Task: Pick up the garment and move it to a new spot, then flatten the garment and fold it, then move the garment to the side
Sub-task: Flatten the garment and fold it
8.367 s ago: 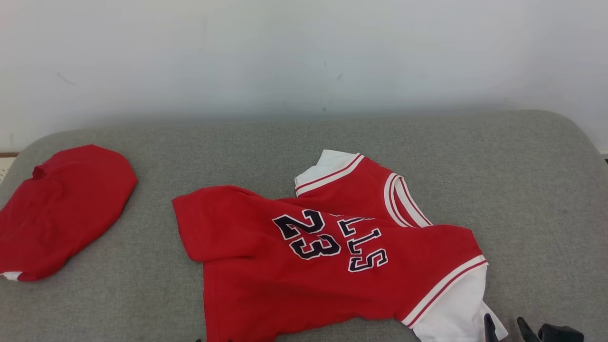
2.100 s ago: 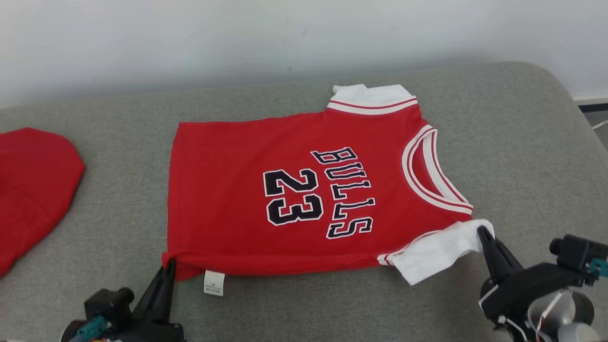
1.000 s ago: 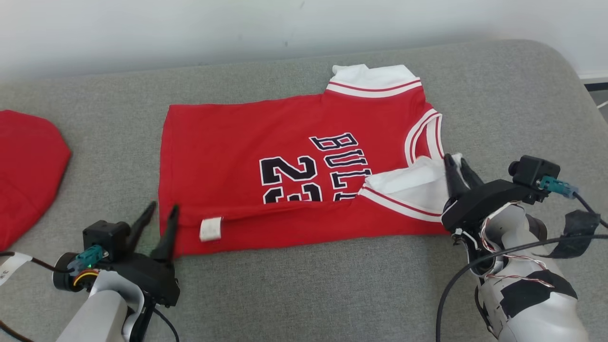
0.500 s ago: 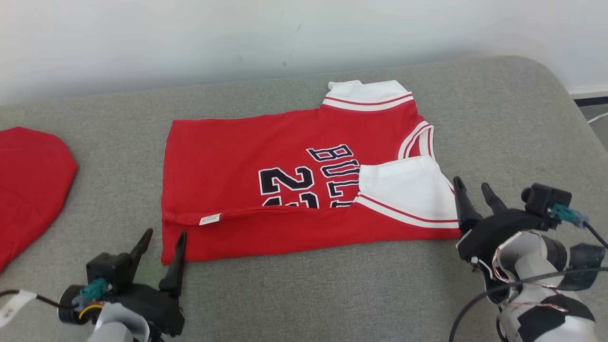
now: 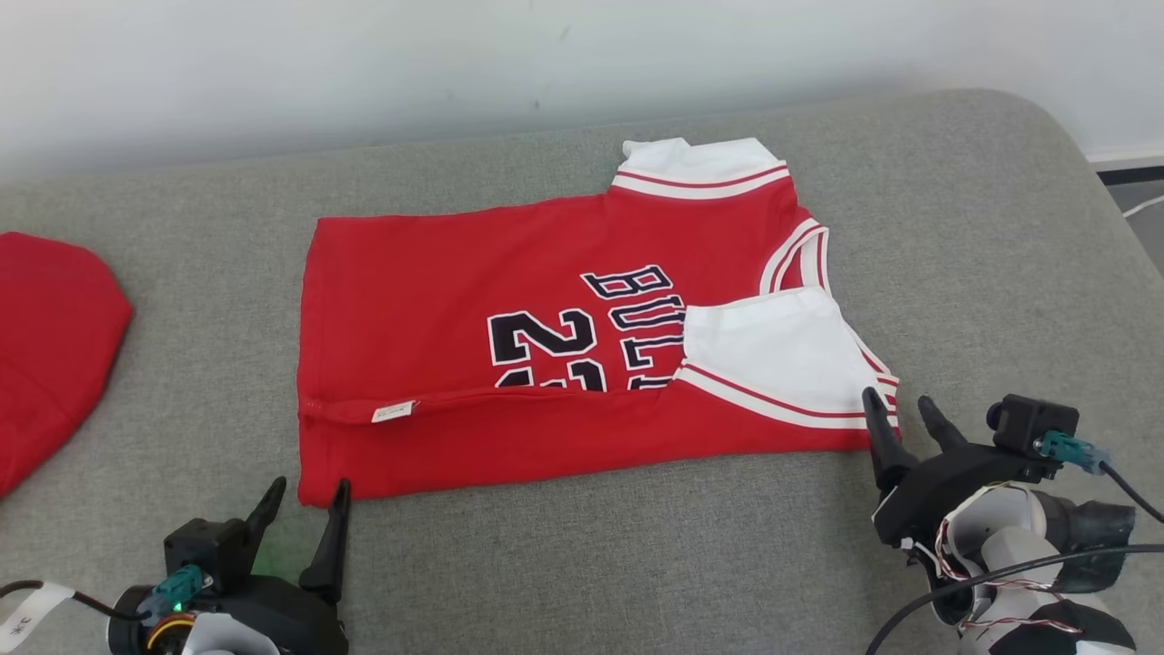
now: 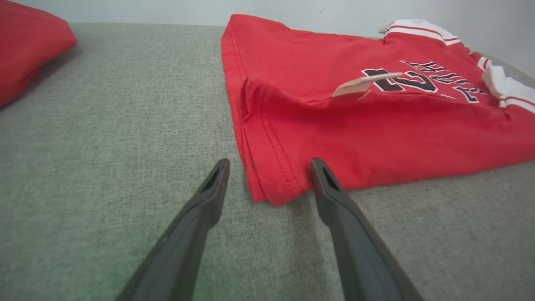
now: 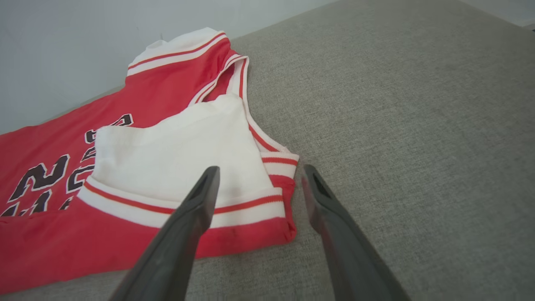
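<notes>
Garment [image 5: 509, 300]: red jersey, laid flat at centre frame on the grey cushion [image 5: 182, 218], with its near edge folded over and a white sleeve turned onto the print. It is judged light, soft and limp, and is best taken at the near corners. Left gripper [image 5: 309, 485], lower left, and right gripper [image 5: 896, 398], lower right, are held spread and empty beside those corners.

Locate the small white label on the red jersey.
In the head view the label sits on the folded-over near edge of the jersey, toward the robot's left, a little beyond the open left gripper.
</notes>
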